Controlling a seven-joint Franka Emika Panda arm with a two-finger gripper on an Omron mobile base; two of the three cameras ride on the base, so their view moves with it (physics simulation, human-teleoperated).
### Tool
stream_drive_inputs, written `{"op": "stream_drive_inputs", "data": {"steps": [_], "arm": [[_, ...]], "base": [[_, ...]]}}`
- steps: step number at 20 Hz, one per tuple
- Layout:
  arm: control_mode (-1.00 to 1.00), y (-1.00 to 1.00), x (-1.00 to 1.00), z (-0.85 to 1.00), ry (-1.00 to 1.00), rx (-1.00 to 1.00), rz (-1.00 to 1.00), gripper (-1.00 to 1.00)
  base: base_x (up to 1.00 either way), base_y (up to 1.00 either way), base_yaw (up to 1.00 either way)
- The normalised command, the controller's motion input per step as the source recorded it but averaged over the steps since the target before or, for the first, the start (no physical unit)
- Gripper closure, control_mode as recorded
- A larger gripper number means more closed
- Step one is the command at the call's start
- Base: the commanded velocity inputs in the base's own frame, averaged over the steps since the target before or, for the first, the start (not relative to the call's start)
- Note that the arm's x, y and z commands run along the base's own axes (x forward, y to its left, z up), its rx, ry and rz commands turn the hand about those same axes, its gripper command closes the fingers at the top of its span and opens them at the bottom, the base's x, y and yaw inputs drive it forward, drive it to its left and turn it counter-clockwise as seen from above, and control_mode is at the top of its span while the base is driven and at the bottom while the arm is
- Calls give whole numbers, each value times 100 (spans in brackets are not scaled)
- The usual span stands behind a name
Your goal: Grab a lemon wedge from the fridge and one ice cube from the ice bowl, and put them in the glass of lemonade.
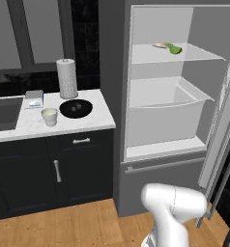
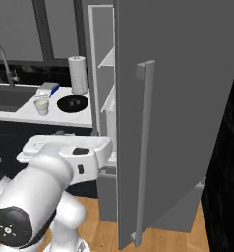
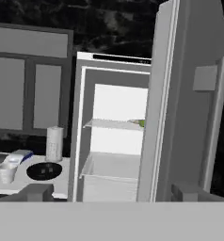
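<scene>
On the top white shelf of the tall grey fridge (image 1: 160,111), door open, sits one small green lemon wedge (image 1: 175,49). I read no labels. My gripper's (image 3: 109,192) finger spread I cannot tell.

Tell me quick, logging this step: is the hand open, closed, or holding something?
Hand: open, holding nothing, facing the open fridge.

Surface (image 1: 95,120): white marbled top over dark cabinets, left of the fridge (image 1: 114,72).
On surface: ice bowl (image 1: 76,108), glass of lemonade (image 1: 49,116) just left of it, paper-towel roll (image 1: 66,78) behind, small blue-and-white box (image 1: 34,98).
Fridge shelf (image 1: 204,54): lemon wedge (image 1: 175,49) touching a pale elongated item (image 1: 161,46).
</scene>
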Motion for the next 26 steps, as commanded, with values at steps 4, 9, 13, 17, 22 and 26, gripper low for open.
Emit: {"op": "stream_drive_inputs", "data": {"steps": [4, 9, 13, 17, 22, 26], "arm": [[-100, 100, 32, 0, 20, -36, -36, -100], [-100, 97, 70, -15, 8, -24, -44, -100], [-100, 43, 97, -36, 3, -12, -43, -100], [-100, 2, 96, -35, 1, -2, -37, -100], [-100, -15, 73, -34, -1, 0, -18, -100], [-100, -9, 50, -8, -5, 1, -26, -100]], "base": [[0, 0, 0], [0, 0, 0], [0, 0, 0], [0, 0, 0], [0, 0, 0], [0, 0, 0]]}}
